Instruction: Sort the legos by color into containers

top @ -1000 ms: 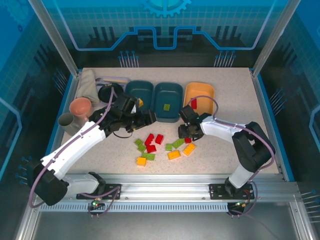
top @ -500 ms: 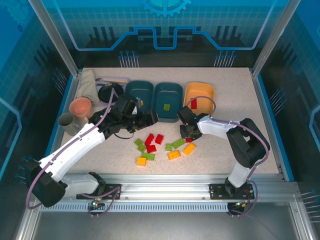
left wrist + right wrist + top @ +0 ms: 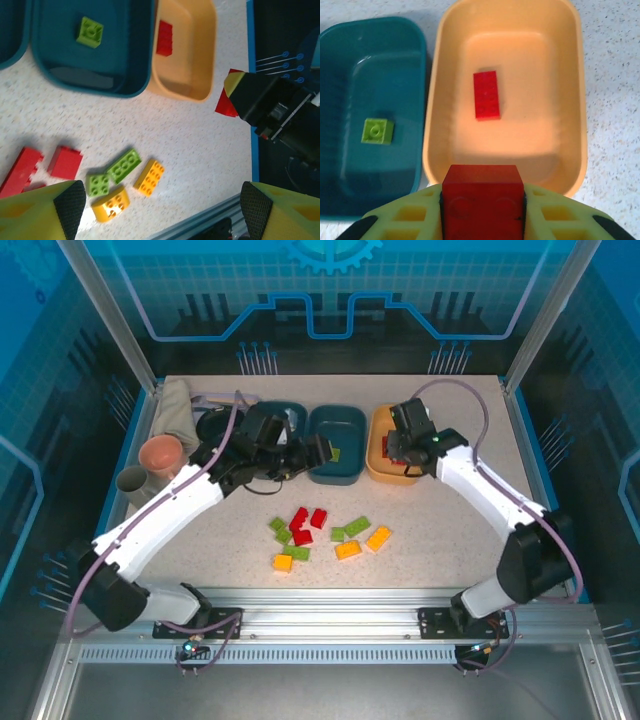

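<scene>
Speckled beige, the surface (image 3: 450,530) carries three bins in a row along its far side: a dark teal bin (image 3: 10,30) on the left, whose contents the left arm covers in the top view, a middle teal bin (image 3: 365,75), and an orange-yellow bin (image 3: 530,65) on the right. Sorting looks barely begun. The middle teal bin holds one light green brick (image 3: 377,131) and the orange-yellow bin holds one long red brick (image 3: 486,95), while about eleven loose legos (image 3: 318,518), red, green and yellow-orange mixed together, lie scattered on the open surface nearer the arm bases, well apart from the bins. The left end effector (image 3: 322,452) hovers by the near edge of the middle teal bin with its fingers (image 3: 65,210) spread wide and nothing between them. The right end effector (image 3: 482,215) hangs above the near end of the orange-yellow bin, clamped on a small red brick (image 3: 482,195) that sits squarely between its yellow fingers, clear of the bin floor. Judging by that position, this brick is meant to join the red one below.
</scene>
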Robot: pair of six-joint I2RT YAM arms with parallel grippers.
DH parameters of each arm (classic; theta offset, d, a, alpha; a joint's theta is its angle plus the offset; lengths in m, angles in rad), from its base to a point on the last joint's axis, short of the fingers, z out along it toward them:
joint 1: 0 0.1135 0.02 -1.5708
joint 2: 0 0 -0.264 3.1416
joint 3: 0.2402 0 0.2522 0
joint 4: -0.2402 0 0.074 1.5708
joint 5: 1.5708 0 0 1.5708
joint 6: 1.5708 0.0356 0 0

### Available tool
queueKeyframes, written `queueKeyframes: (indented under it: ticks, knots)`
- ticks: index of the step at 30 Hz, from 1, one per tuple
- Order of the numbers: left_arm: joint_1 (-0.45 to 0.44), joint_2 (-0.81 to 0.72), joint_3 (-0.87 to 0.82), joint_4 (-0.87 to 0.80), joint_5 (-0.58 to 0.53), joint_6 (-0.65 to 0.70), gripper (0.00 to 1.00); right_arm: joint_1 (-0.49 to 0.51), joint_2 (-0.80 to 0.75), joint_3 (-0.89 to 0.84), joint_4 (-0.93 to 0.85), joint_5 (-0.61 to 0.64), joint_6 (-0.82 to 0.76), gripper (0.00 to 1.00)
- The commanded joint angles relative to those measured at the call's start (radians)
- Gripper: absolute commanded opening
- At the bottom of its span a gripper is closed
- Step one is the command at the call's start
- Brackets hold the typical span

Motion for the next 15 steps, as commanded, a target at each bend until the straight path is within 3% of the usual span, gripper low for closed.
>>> queueKeyframes:
  ticks: [1,9,15]
  knots:
    - [-0.004,0.083,0.089,0.041,0.035,0.043,0.85,-0.057,0.130,0.087,-0.060,-0.021,-0.013,0.28]
    - [-0.002,0.226,0.215,0.052,0.066,0.056,0.84,-0.142,0.449,0.306,-0.127,-0.080,-0.019,0.29]
    - [0.000,0.239,0.216,0.040,0.067,0.059,0.84,-0.184,0.580,0.399,-0.160,-0.118,-0.021,0.32]
